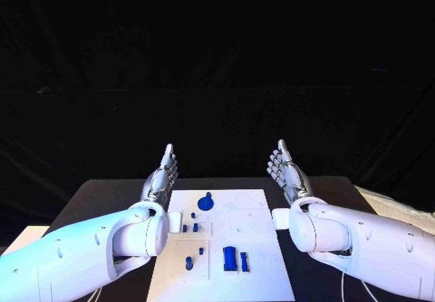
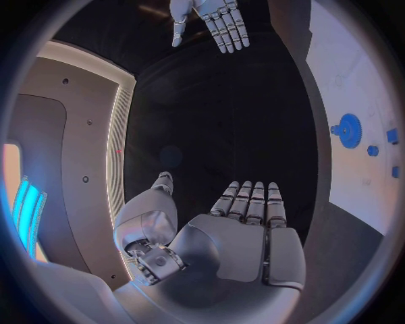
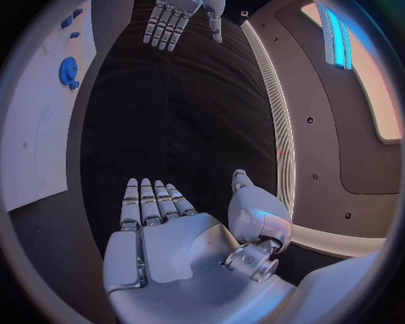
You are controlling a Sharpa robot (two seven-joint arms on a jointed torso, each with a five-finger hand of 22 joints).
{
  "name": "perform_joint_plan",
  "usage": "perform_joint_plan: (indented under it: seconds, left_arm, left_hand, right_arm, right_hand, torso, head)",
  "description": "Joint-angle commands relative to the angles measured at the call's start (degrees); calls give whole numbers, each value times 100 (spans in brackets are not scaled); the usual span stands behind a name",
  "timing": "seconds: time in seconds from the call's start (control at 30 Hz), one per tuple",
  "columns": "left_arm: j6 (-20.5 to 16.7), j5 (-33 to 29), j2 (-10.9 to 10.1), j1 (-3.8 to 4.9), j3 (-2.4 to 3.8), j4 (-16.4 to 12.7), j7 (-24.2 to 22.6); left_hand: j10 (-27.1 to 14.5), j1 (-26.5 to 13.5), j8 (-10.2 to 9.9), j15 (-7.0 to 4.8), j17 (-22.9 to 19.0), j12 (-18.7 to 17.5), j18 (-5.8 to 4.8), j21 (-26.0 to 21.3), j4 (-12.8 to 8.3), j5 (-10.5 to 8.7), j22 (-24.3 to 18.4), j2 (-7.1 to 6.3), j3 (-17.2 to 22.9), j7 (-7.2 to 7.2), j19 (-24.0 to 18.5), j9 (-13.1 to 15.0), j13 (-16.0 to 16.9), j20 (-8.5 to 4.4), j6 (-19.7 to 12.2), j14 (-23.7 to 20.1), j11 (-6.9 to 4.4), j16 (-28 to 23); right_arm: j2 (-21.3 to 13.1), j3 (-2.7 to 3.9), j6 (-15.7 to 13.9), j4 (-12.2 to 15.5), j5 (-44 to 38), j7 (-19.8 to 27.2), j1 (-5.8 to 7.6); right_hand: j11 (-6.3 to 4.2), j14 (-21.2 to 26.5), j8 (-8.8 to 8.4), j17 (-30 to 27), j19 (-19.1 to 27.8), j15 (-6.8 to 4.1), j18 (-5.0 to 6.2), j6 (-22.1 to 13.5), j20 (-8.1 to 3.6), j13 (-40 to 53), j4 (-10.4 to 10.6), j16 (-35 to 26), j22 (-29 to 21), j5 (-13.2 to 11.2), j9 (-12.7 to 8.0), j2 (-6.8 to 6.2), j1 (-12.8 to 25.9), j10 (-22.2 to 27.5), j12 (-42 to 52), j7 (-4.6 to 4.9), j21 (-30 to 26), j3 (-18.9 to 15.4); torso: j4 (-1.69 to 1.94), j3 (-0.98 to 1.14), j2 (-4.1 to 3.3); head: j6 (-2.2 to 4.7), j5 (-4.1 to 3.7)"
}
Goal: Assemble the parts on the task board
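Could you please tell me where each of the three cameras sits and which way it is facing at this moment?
Head view: on the robot's head, looking down at the task board; both arms, left hand, right hand raised beside it.
Left wrist view: behind the left hand, palm showing; the right hand opposite.
Right wrist view: behind the right hand; the left hand opposite.
Shared: all views show the blue gear on the board.
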State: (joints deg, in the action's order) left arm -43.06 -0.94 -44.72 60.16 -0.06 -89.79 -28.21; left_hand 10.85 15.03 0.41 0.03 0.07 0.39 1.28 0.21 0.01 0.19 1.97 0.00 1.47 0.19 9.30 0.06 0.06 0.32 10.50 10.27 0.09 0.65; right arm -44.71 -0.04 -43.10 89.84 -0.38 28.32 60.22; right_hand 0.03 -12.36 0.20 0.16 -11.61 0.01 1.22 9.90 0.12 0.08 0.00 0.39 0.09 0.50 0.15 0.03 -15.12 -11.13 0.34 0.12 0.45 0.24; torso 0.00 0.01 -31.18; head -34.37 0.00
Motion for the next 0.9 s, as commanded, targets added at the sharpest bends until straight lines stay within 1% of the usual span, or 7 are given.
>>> perform_joint_plan:
  seconds: [0.03, 0.4, 0.43, 0.47, 0.5, 0.9]
  left_arm:
    - [-106, 94, 3, 0, 6, -17, -158]
    - [-106, 94, 3, 0, 6, -17, -158]
    - [-106, 94, 3, 0, 6, -17, -158]
    - [-106, 94, 3, 0, 6, -17, -158]
    - [-106, 94, 3, 0, 6, -17, -158]
    - [-106, 94, 3, 0, 6, -17, -158]
  left_hand:
    - [-354, -490, -41, -3, -7, -39, -128, -21, -1, -19, -197, 0, -147, -19, -302, -6, -6, -32, -344, -337, -9, -65]
    - [-612, -843, -41, -3, -7, -39, -128, -21, -1, -19, -197, 0, -147, -19, -517, -6, -6, -32, -580, -575, -9, -65]
    - [-669, -925, -41, -3, -7, -39, -128, -21, -1, -19, -197, 0, -147, -19, -930, -6, -6, -32, -644, -1027, -9, -65]
    - [-1085, -1030, -41, -3, -7, -39, -128, -21, -1, -19, -197, 0, -147, -19, -930, -6, -6, -32, -1050, -1027, -9, -65]
    - [-1085, -1503, -41, -3, -7, -39, -128, -21, -1, -19, -197, 0, -147, -19, -930, -6, -6, -32, -1050, -1027, -9, -65]
    - [-1085, -1503, -41, -3, -7, -39, -128, -21, -1, -19, -197, 0, -147, -19, -930, -6, -6, -32, -1050, -1027, -9, -65]
  right_arm:
    - [2, 4, -101, 12, 38, 148, -6]
    - [2, 4, -101, 12, 38, 148, -6]
    - [2, 4, -101, 12, 38, 148, -6]
    - [2, 4, -101, 12, 38, 148, -6]
    - [2, 4, -101, 12, 38, 148, -6]
    - [2, 4, -101, 12, 38, 148, -6]
  right_hand:
    - [-3, 402, -20, -16, 380, -1, -122, -325, -12, -8, 0, -39, -9, -50, -15, -3, 494, 366, -34, -12, -45, -24]
    - [-3, 702, -20, -16, 651, -1, -122, -552, -12, -8, 0, -39, -9, -50, -15, -3, 850, 623, -34, -12, -45, -24]
    - [-3, 803, -20, -16, 745, -1, -122, -990, -12, -8, 0, -39, -9, -50, -15, -3, 975, 1113, -34, -12, -45, -24]
    - [-3, 1236, -20, -16, 1161, -1, -122, -990, -12, -8, 0, -39, -9, -50, -15, -3, 1078, 1113, -34, -12, -45, -24]
    - [-3, 1236, -20, -16, 1161, -1, -122, -990, -12, -8, 0, -39, -9, -50, -15, -3, 1512, 1113, -34, -12, -45, -24]
    - [-3, 1236, -20, -16, 1161, -1, -122, -990, -12, -8, 0, -39, -9, -50, -15, -3, 1512, 1113, -34, -12, -45, -24]
  torso:
    - [0, -1, 0]
    - [0, -1, 0]
    - [0, -1, 0]
    - [0, -1, 0]
    - [0, -1, 0]
    - [0, -1, 0]
  head:
    - [-1, 0]
    - [-1, 0]
    - [-1, 0]
    - [-1, 0]
    - [-1, 0]
    - [-1, 0]
